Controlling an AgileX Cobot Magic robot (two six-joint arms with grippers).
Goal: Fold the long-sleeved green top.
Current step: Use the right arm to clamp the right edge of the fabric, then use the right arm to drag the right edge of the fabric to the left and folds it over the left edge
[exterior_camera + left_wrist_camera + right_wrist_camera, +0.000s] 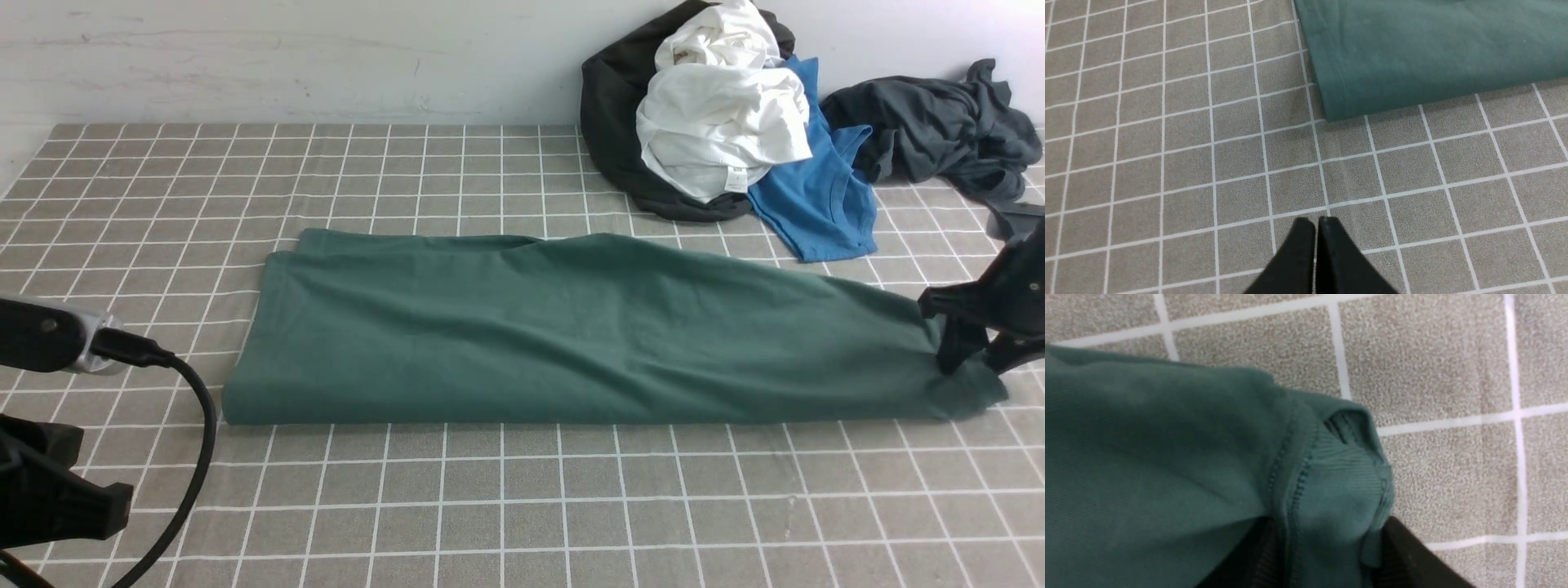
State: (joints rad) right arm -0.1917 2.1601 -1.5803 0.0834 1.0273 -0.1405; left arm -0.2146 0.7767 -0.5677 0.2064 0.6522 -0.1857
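Observation:
The green long-sleeved top (563,335) lies folded into a long band across the table's middle. Its right end narrows toward my right gripper (976,363). In the right wrist view the gripper (1327,539) has its two fingers on either side of a bunched wad of the top (1167,457), at the ribbed neck edge (1343,473), and is closing on it. My left gripper (1316,222) is shut and empty. It hovers over bare tablecloth a short way off the top's near left corner (1337,110). In the front view it sits at the lower left (114,498).
A heap of clothes lies at the back right: a white garment (722,122) on a black one (612,106), a bright blue shirt (816,196) and a dark grey garment (931,122). The grey checked tablecloth (522,506) covers the table.

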